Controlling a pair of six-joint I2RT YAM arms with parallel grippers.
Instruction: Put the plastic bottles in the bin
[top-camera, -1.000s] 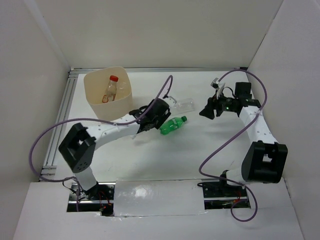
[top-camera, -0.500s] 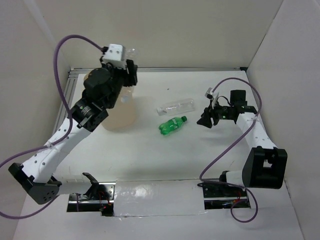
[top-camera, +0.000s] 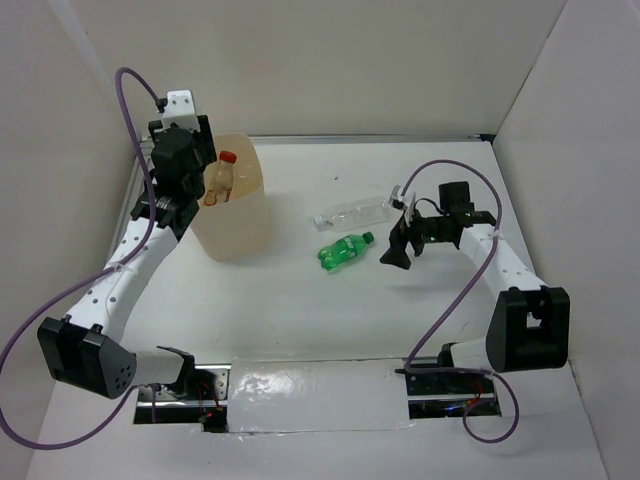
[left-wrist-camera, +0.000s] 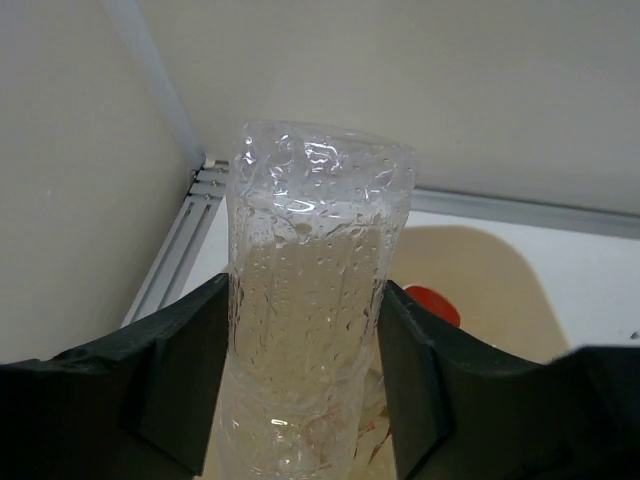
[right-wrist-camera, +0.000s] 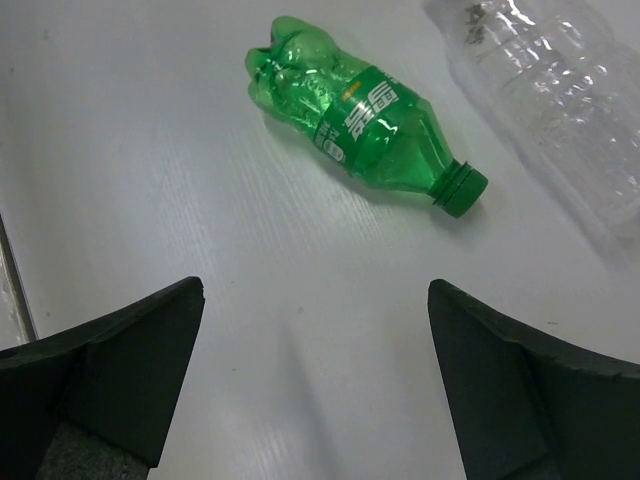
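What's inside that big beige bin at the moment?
One red-capped bottle is in the bin. The left gripper and the clear bottle it holds cover part of the inside, so anything more there cannot be seen.

The held clear bottle (left-wrist-camera: 310, 300) runs off the left wrist view's bottom edge, its cap end unseen. It covers much of the bin (left-wrist-camera: 500, 280) and part of a red cap (left-wrist-camera: 435, 305) at 4 o'clock. From above, it cannot be made out at the left gripper (top-camera: 190, 170). The lying clear bottle (right-wrist-camera: 560, 90) is cut off at 1 o'clock in the right wrist view.
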